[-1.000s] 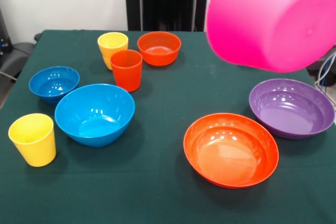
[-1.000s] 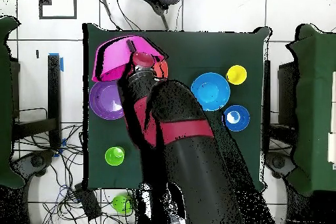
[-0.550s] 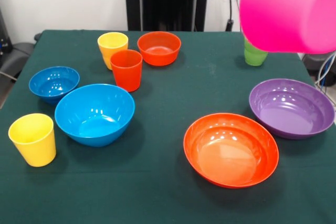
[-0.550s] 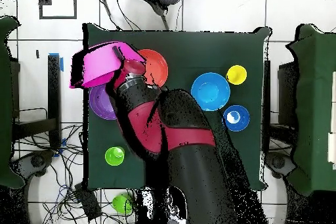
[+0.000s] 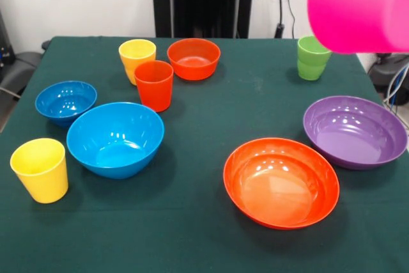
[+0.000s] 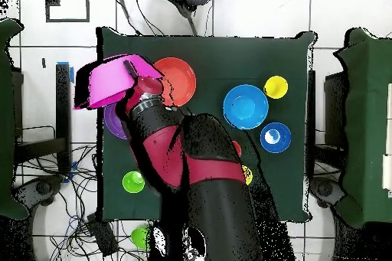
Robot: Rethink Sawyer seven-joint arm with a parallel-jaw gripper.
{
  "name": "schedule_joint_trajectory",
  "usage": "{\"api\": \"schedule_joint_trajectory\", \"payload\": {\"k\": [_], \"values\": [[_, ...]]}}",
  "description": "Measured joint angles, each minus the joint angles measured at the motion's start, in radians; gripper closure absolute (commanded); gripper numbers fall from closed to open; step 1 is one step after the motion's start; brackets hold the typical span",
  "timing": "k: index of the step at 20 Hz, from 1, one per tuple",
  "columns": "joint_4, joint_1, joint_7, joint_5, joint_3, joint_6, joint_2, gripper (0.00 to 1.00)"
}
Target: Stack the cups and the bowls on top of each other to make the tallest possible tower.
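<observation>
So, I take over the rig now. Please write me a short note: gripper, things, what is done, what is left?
Gripper: holds the big pink bowl in the air, above the purple bowl side of the table.
On the table, all apart: wide orange bowl, two blue bowls, small orange bowl, two yellow cups, red cup, green cup.
Done: nothing stacked.
Left: set the pink bowl down, build the whole tower.

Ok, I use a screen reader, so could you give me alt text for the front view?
A large pink bowl hangs in the air at the upper right, above a green table. On the table sit two blue bowls, two orange bowls, a purple bowl, and yellow, orange-red and green cups.
</observation>
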Motion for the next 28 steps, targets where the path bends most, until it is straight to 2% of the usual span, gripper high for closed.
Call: {"api": "schedule_joint_trajectory", "payload": {"k": [9,28], "values": [[0.0,0.031,-0.004,0.011,-0.091,-0.115,-0.009,1.0],[0.0,0.049,-0.023,0.011,-0.201,-0.204,0.035,1.0]]}}
